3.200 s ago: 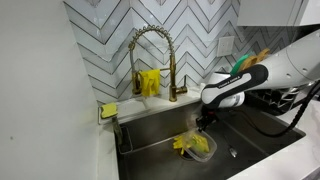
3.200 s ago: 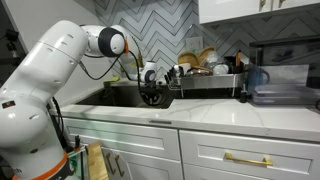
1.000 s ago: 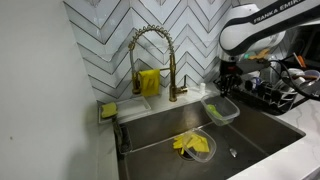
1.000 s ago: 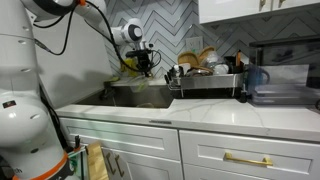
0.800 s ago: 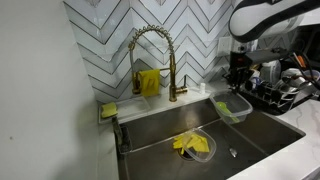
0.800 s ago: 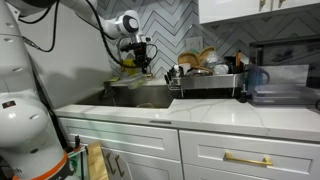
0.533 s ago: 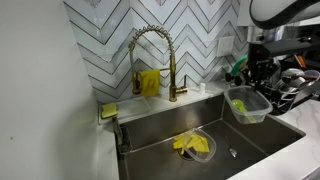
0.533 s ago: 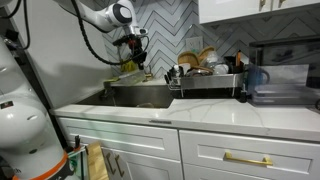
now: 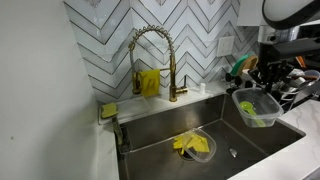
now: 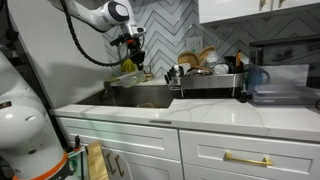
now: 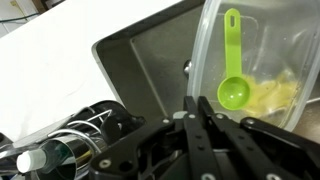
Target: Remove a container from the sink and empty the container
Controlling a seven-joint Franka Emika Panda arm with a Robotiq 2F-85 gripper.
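- The small, rectangular, clear plastic container (image 9: 256,108) hangs in the air above the far end of the sink, well clear of its floor; it is tilted, with its open side turned partly sideways.
- In the wrist view the container (image 11: 262,50) holds a bright green plastic measuring scoop (image 11: 232,88) lying against its wall; the yellow cloth in the sink below shows blurred through the clear bottom.
- The black gripper (image 9: 262,88) has its fingers pressed together on the container's rim; in the wrist view the gripper (image 11: 198,104) pinches the rim's thin edge between them; in an exterior view the gripper (image 10: 133,55) points down from the white arm (image 10: 95,14).
- The large rectangular sink (image 9: 150,135) of grey stainless steel lies below; a crumpled yellow cloth (image 9: 192,145) rests on its floor near the middle, well apart from the container.
- A brass spring-neck faucet (image 9: 136,62) stands at the back rim; a yellow cloth (image 9: 149,82) hangs just beside it; a yellow-green sponge (image 9: 108,109) lies at the sink's corner.
- A silver metal dish rack (image 10: 205,82), loaded with dishes, stands on the white counter (image 10: 200,113) beside the sink; grey herringbone tiles (image 9: 100,50) cover the wall behind.
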